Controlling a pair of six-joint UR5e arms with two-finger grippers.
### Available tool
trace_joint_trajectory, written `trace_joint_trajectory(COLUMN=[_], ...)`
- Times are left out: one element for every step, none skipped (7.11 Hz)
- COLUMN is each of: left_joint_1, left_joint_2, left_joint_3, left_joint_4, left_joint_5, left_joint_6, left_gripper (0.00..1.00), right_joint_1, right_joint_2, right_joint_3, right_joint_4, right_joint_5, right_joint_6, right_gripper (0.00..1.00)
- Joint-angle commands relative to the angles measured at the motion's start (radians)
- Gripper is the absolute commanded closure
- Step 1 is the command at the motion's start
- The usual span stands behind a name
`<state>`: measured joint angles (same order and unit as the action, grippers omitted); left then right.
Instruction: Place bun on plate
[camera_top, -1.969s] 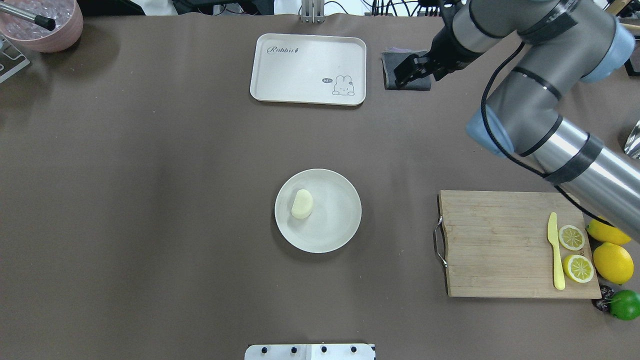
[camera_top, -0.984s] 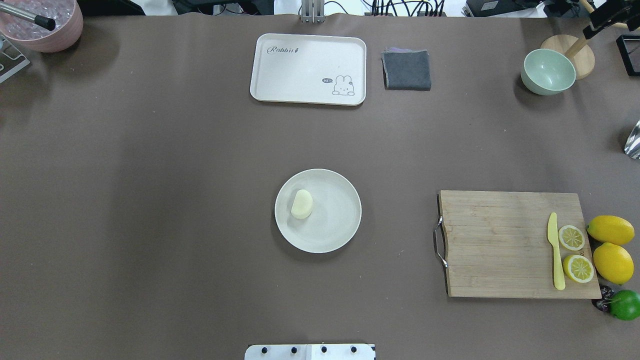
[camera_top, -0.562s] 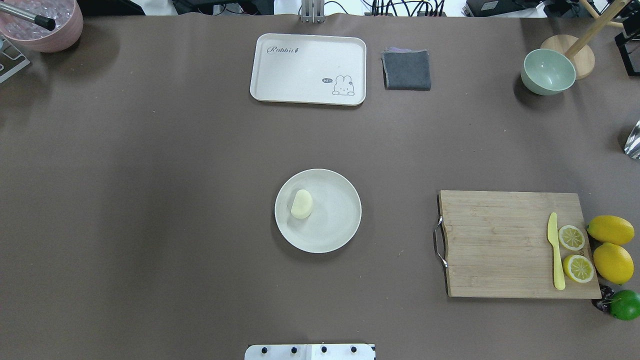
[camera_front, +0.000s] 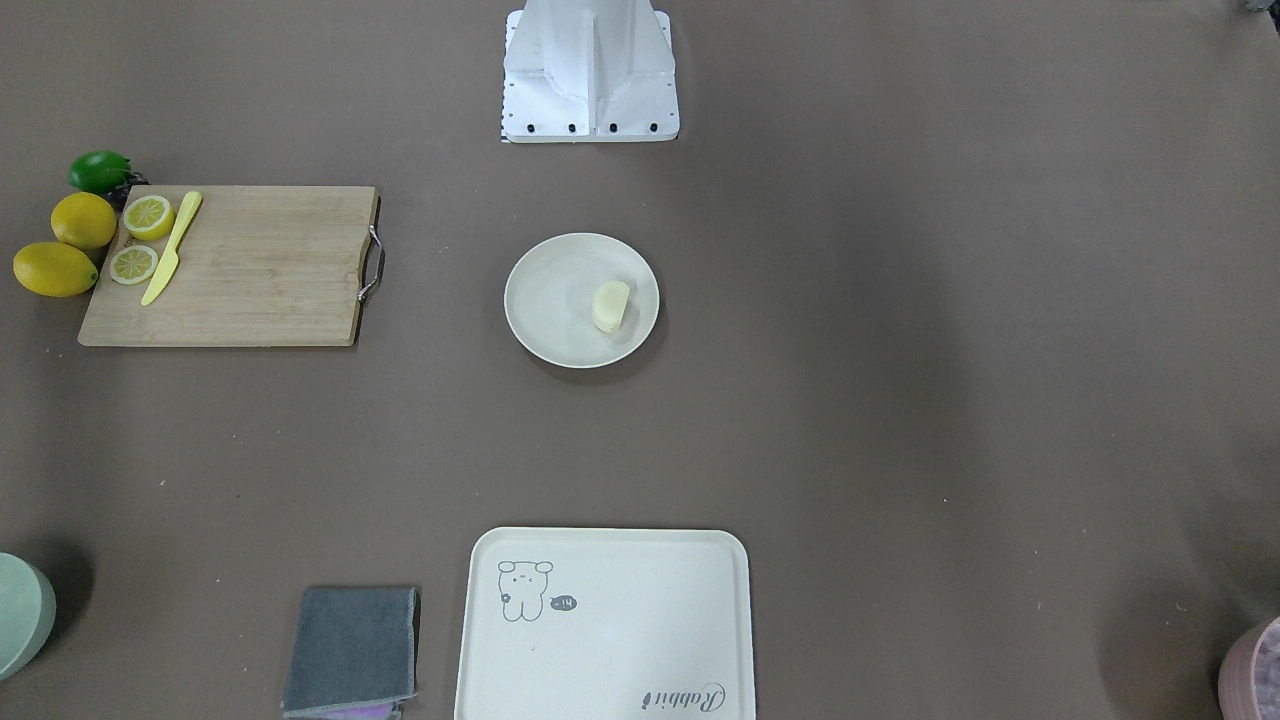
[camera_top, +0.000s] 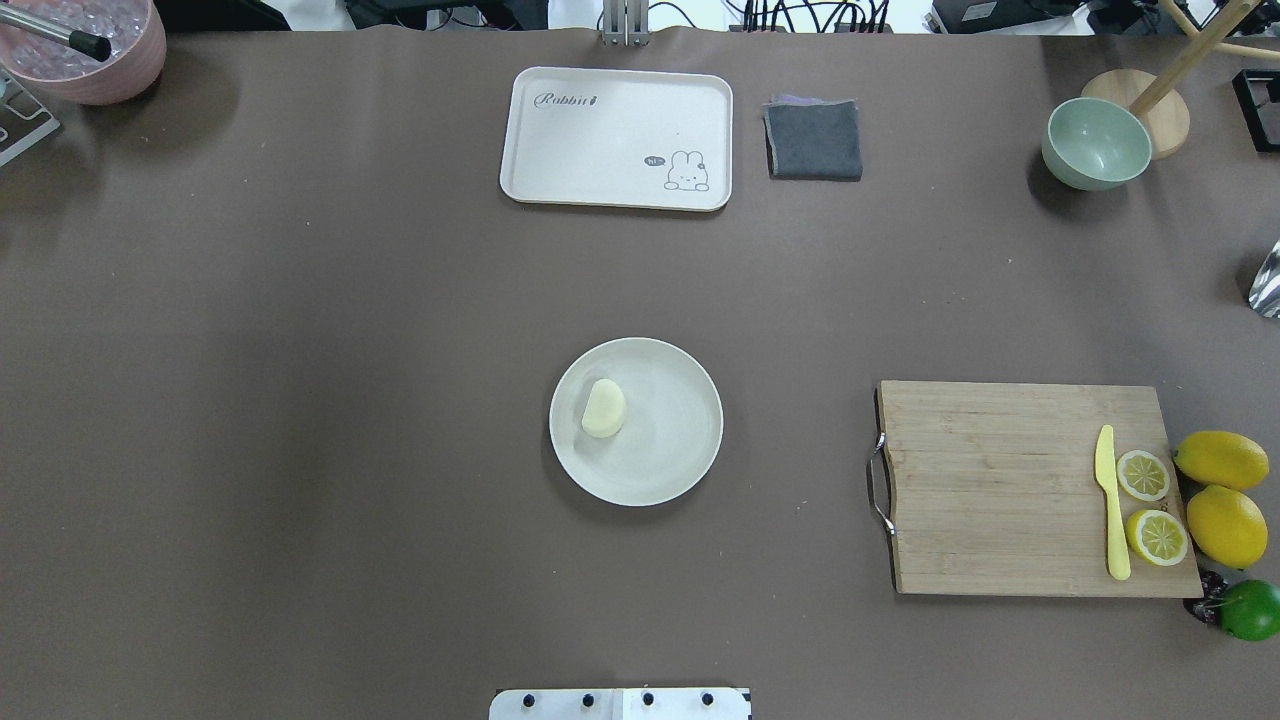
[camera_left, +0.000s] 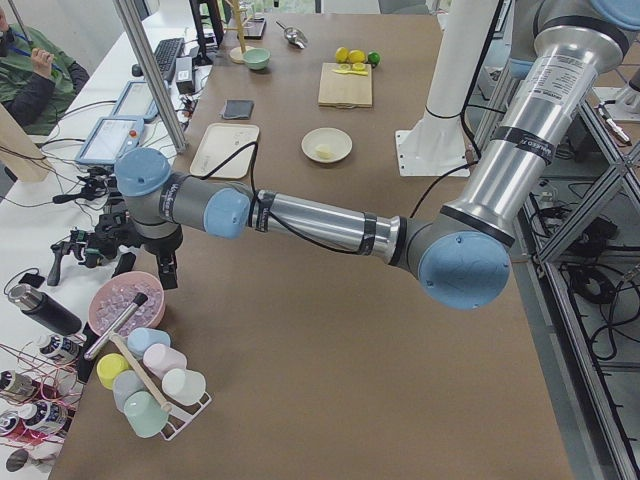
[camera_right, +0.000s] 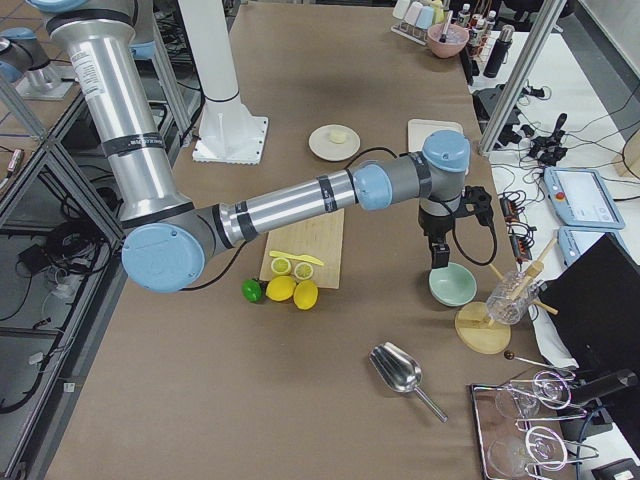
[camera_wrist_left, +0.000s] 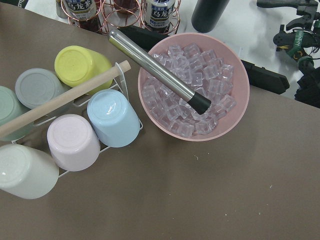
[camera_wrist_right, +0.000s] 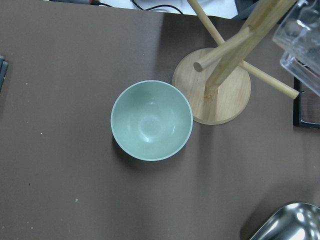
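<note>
Here the bun lies on the plate, long axis front-to-back; left hand and right hand: wide open.

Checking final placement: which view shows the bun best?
Overhead exterior: the bun lies unobstructed on the plate, left of its centre. Front-facing shows it nearly as well. Both side views show only a small pale lump on the far plate. Neither wrist view shows it.
</note>
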<state>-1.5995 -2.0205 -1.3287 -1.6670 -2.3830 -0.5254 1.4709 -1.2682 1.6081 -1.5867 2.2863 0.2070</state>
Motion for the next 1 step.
trace_joint_trajectory(left_joint_1=[-0.002], left_joint_2=[0.003], left_joint_3=[-0.007], left_joint_4=[0.001], left_joint_5=[-0.004], left_joint_6=[-0.001], left_gripper=[0.02], right_joint_1=[0.003], right_joint_2=[-0.01], right_joint_3=[0.006], right_joint_4=[0.002], right_joint_5=[0.001], right_joint_6=[0.0], right_gripper=[0.0])
